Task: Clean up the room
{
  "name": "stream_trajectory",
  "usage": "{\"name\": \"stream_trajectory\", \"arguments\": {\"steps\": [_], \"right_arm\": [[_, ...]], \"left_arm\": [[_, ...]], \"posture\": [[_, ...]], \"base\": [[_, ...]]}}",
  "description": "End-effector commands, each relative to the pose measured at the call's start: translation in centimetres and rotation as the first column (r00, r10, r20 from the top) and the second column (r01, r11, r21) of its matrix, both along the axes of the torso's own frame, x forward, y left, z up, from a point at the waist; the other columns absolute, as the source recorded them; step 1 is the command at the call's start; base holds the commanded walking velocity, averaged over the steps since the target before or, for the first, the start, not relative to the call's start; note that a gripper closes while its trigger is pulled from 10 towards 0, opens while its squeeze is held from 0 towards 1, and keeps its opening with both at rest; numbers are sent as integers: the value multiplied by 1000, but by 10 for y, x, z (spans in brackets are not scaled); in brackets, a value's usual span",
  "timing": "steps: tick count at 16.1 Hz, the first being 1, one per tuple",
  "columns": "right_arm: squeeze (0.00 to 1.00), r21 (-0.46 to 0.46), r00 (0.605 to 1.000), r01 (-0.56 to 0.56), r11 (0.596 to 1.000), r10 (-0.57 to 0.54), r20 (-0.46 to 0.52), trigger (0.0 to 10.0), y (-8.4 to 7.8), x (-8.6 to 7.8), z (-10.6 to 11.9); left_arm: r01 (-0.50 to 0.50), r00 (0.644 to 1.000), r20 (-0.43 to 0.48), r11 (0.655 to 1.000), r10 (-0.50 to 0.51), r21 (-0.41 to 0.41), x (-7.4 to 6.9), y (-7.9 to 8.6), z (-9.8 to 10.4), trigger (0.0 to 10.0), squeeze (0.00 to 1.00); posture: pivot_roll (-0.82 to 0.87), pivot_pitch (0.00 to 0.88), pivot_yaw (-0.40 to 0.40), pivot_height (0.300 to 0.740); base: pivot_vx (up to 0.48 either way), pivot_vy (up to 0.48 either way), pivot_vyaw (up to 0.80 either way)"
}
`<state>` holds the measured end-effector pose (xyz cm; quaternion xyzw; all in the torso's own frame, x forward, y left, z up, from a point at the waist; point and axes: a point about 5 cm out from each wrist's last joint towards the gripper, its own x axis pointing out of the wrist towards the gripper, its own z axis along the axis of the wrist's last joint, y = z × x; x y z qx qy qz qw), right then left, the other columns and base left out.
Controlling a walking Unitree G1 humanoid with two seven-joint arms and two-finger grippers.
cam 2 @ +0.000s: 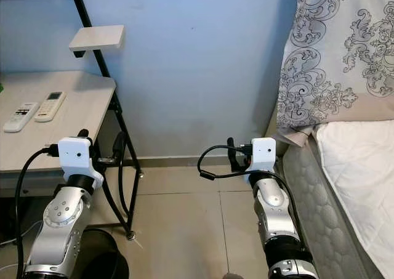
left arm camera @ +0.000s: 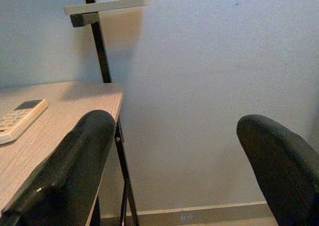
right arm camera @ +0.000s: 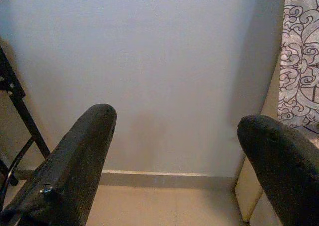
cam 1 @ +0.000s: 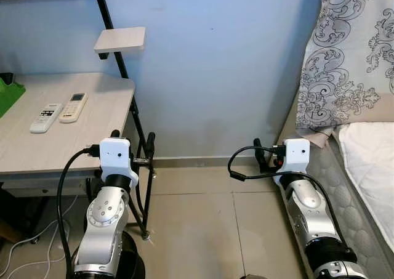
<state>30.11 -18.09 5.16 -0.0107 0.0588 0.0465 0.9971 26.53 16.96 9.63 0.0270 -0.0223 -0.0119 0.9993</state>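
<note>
Facing a plain, matte blue-grey wall (cam 1: 215, 63), the robot held both silver arms forward and low over a floor of smooth beige tiles (cam 1: 203, 223). The left pincer (cam 1: 132, 145) hung just beside the right front corner of a pale wood-grain counter with a thin black metal frame (cam 1: 92, 100), its two rounded black fingers (left arm camera: 75, 171) spread apart and empty. The right pincer (cam 1: 266, 153) hovered near the skirting by the bed, its fingers (right arm camera: 75, 156) likewise apart with nothing between them.

On the counter lay two slim white plastic remote controls, one with dark buttons (cam 1: 46, 117) and one with a small screen (cam 1: 73, 107), side by side and almost touching, well back from the front edge. A bright green object (cam 1: 9, 94) sat at the counter's far left, cut off by the frame edge. A small flat pale shelf (cam 1: 120, 39) jutted from the black upright above the counter.

Along the right stood a bed with a quilted grey mattress (cam 1: 345, 186), a white sheet (cam 1: 372, 168) and a cream pillow printed with grey scrolls (cam 1: 351, 51). Open tiled floor lay between counter legs and bed.
</note>
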Motion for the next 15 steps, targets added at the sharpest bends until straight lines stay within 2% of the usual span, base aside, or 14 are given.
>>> {"name": "stream_trajectory", "arguments": {"steps": [1,2,3,4,7,10,13,15], "right_arm": [[0,76,994,-77,994,83,-68,10000,43,-28,-11],[0,67,996,-62,996,66,-60,10000,41,-26,-9],[0,92,998,-55,994,58,-23,10000,44,-15,-1],[0,114,999,-47,992,48,-7,10000,45,-11,2],[0,106,999,-48,993,50,-15,10000,42,-11,5],[0,94,999,-51,994,53,-13,10000,43,-11,8],[0,89,997,-70,994,72,-21,10000,44,-12,9],[0,82,997,-78,994,80,-21,10000,44,-11,11]], "left_arm": [[102,961,-231,973,-150,-208,-17,-7,-37,10000,0],[109,962,-226,972,-156,-208,-17,-10,-36,10000,0],[123,974,-162,972,-156,-200,-7,-14,-26,10000,0],[122,981,-127,974,-147,-189,-2,-12,-19,10000,0],[111,981,-135,977,-137,-180,2,-6,-19,10000,0],[143,976,-136,972,-170,-184,1,-12,-18,10000,0],[125,977,-147,974,-154,-187,0,-7,-22,10000,0],[127,978,-141,972,-156,-197,0,-9,-21,10000,0]], "posture": [[-147,0,124,740],[-149,0,122,740],[-120,0,95,740],[-120,0,95,740],[-119,0,93,740],[-117,0,94,740],[-118,0,90,740],[-120,0,88,740]], "base": [[0,0,0],[0,0,0],[0,0,0],[0,0,0],[0,0,0],[0,0,0],[0,0,0],[0,0,0]]}}
